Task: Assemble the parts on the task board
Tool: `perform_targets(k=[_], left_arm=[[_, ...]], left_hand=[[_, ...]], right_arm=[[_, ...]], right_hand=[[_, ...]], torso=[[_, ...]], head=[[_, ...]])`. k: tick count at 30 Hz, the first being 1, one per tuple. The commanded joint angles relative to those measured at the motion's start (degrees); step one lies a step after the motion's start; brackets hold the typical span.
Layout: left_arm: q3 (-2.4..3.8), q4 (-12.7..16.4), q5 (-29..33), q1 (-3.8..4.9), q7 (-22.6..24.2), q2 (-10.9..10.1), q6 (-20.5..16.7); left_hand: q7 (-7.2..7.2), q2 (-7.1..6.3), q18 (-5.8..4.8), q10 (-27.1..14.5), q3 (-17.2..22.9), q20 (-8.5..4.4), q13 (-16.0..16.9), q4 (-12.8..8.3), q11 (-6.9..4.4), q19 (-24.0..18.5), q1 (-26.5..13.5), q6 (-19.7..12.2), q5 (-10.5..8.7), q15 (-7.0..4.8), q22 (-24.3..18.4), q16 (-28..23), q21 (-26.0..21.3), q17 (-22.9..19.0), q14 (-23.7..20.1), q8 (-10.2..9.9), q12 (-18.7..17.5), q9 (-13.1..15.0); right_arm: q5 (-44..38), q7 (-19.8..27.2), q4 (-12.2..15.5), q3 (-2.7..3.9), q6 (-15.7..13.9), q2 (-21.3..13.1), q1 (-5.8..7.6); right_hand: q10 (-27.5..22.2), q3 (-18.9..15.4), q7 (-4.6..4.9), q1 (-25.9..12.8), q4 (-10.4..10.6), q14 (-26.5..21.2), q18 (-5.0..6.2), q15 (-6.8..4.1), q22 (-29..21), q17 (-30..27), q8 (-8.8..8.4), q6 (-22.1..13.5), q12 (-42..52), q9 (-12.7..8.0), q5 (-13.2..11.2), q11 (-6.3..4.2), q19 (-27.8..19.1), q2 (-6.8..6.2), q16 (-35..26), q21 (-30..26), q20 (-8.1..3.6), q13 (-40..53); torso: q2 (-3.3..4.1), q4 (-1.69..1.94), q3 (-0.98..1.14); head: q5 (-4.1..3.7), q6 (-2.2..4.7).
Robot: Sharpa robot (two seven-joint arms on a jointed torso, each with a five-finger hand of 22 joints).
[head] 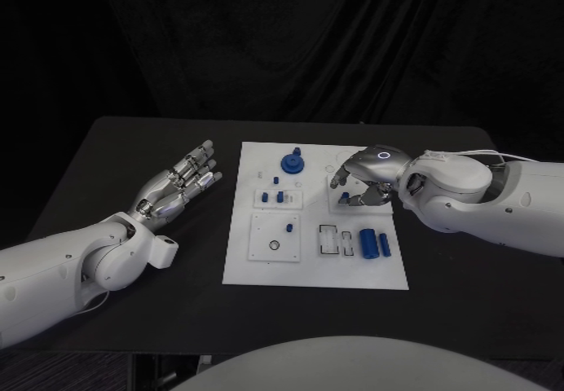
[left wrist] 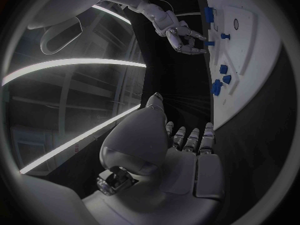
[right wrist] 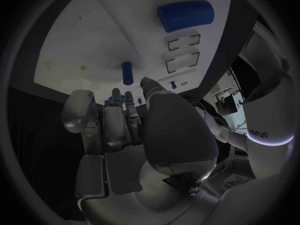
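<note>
The white task board (head: 315,265) lies mid-table. On it are a round blue part (head: 292,163), small blue pieces (head: 273,196), two blue cylinders (head: 374,243) and a short upright blue peg (head: 345,197). My right hand (head: 367,175) hovers over the board's far right corner, fingers curled down and apart around the peg, holding nothing. In the right wrist view the peg (right wrist: 127,73) stands just beyond my fingertips (right wrist: 145,81). My left hand (head: 182,183) is held open above the table to the left of the board, with nothing in it.
Near the board's front are a small ring (head: 275,244) and two rectangular slots (head: 337,239) beside the cylinders. In the right wrist view a blue cylinder (right wrist: 185,15) lies past the slots (right wrist: 182,42). Black table (head: 470,309) surrounds the board.
</note>
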Motion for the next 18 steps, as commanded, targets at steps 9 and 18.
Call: perform_targets(k=[9, 18], left_arm=[[0.05, 0.01, 0.23, -0.10, 5.77, 0.10, 0.80], [0.05, -0.11, 0.23, -0.11, 5.60, 0.18, 0.98]], left_hand=[[0.51, 0.05, -0.36, 0.02, 0.26, 0.61, -0.07, 0.00, 0.26, -0.06, 0.67, 0.04, 0.43, 0.58, -0.06, -0.21, -0.39, -0.10, 0.08, 0.15, 0.00, 0.06], [0.55, 0.05, -0.29, 0.01, 0.27, 0.78, -0.08, -0.07, 0.29, -0.03, 0.73, 0.04, 0.64, 0.69, -0.02, -0.21, -0.37, -0.10, 0.08, 0.15, 0.00, 0.06]], right_arm=[[-0.34, 0.15, -0.78, 0.02, 0.91, 0.61, -0.85], [-0.34, 0.26, -1.30, 0.02, 1.55, 0.69, -1.02]], right_hand=[[3.70, 1.54, 0.33, 2.22, -2.64, 0.77, -0.36, -0.07, 8.57, -0.64, 0.81, 2.74, -0.42, 1.02, 0.04, -0.48, -0.26, 1.21, 0.02, 0.63, 0.07, 0.03], [5.12, 2.66, 0.37, 3.02, -3.90, 0.66, -0.36, 0.02, 8.55, -0.87, 1.04, 3.69, -0.74, 1.69, 0.08, -0.62, -0.46, 1.45, -0.04, 0.82, 0.12, 0.06]], torso=[[-0.06, 0.05, -0.07], [-0.04, 0.01, -0.04]], head=[[0.12, -0.01], [0.04, -0.01]])
